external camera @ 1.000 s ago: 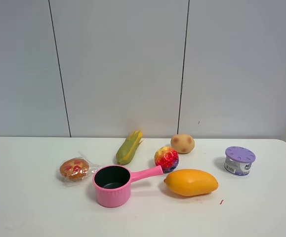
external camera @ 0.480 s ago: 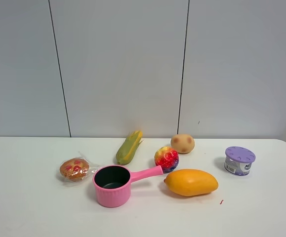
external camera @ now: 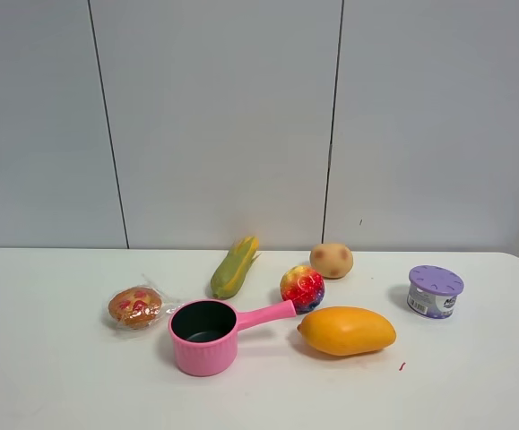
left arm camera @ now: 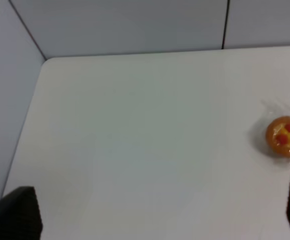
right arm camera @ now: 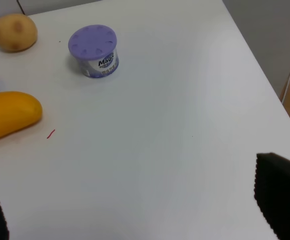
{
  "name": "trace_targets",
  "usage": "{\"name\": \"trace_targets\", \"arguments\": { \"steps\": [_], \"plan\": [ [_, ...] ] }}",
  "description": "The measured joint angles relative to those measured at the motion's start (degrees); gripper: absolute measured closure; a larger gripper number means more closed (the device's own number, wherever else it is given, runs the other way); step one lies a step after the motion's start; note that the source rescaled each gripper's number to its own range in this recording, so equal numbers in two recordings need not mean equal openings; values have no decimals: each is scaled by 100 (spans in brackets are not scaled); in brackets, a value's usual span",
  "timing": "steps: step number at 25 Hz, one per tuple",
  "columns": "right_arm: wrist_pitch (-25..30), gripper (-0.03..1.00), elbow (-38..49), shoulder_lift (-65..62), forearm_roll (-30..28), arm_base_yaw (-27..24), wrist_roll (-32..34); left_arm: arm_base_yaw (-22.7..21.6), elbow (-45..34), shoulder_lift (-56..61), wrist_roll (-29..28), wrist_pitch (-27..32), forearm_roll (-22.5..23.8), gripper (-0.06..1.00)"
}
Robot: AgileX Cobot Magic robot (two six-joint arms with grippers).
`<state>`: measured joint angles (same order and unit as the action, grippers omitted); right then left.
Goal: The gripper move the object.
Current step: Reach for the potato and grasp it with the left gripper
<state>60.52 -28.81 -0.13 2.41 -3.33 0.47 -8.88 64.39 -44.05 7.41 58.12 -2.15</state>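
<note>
R end effector [right arm camera: 137, 210]: fingers spread wide, nothing held betw. them; hovers over bare counter [right arm camera: 175, 125]. Potato [right arm camera: 13, 32] rests on counter well ahead of R end effector, no contact. Potato lies beyond mango [right arm camera: 7, 114] and near purple-lidded can [right arm camera: 93, 51], which is closer to the end effector. L end effector [left arm camera: 155, 215]: fingers likewise spread wide, nothing held. Wrapped pastry [left arm camera: 285, 137] lies ahead of it, approx. in line w/ one finger, apart from it.

Pink saucepan [external camera: 203, 336], mango [external camera: 346, 331], corn [external camera: 234, 267] and purple-lidded tin [external camera: 435, 292] on white table [external camera: 62, 376].
</note>
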Motion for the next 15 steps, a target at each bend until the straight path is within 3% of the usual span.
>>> {"name": "trace_targets", "arguments": {
  "steps": [7,15],
  "plan": [
    [0,-3,0,0,0,0,0,97,1592,-2111,435,-41,-1013,-6],
    [0,-3,0,0,0,0,0,1452,2833,-3707,473,-366,-1051,-6]
  ]
}}
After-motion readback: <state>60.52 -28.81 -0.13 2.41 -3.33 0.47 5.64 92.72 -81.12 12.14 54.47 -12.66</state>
